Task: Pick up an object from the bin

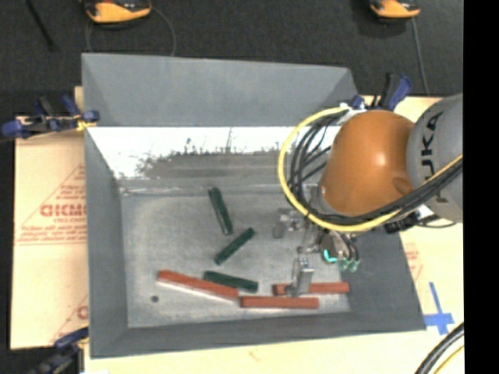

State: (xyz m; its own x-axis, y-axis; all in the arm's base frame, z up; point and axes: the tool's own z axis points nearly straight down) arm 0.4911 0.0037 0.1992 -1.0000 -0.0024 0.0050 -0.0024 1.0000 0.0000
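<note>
While the gripper (300, 280) hangs low near the front right corner of the bin (105, 232), its tip meets a short red stick (323, 288) lying along the front edge. A second red stick (278, 302) lies just beside it. You cannot tell how wide the claw is, or whether it grips anything. You would probably do best to straddle the first stick's narrow width, clear of its neighbour, before closing.

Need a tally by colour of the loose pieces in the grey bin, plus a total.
Dark green flat sticks: 3
Red-brown flat sticks: 3
Total: 6
</note>
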